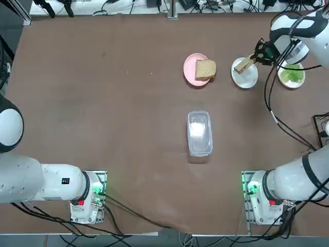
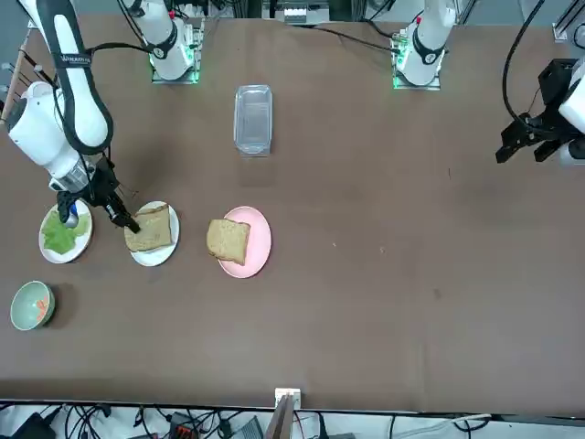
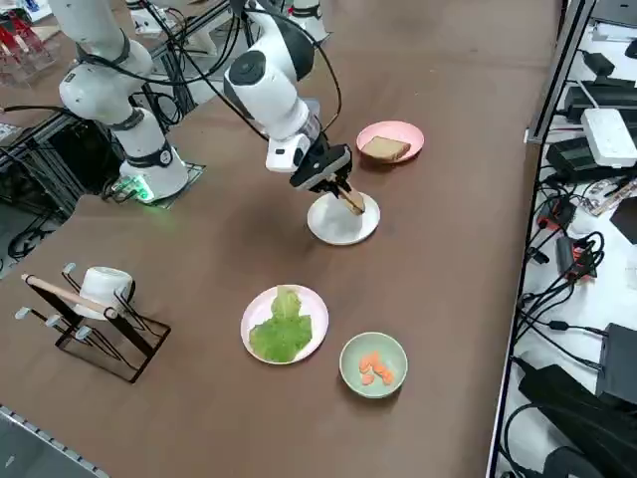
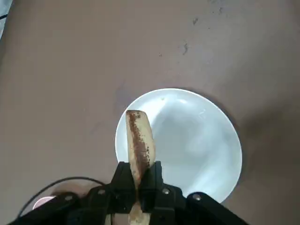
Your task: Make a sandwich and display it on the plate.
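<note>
My right gripper (image 1: 255, 59) is shut on one edge of a tan bread slice (image 1: 243, 65) and holds it tilted over the white plate (image 1: 245, 78) at the far right. The wrist view shows that bread slice (image 4: 139, 140) edge-on between my fingers, with the bare plate (image 4: 197, 140) below it. I cannot tell whether the slice touches the plate. A second bread slice (image 1: 205, 69) lies on the pink plate (image 1: 190, 69) to the left. No whole sandwich is in view. Seen from the side, the gripper (image 3: 343, 194) hangs just above the plate (image 3: 338, 229).
A plate of green lettuce (image 1: 291, 75) sits right of the white plate. A green bowl (image 3: 373, 364) with orange pieces stands nearer the table edge. A clear lidded container (image 1: 199, 133) lies mid-table. A wire rack with a mug (image 3: 95, 299) stands at the right side.
</note>
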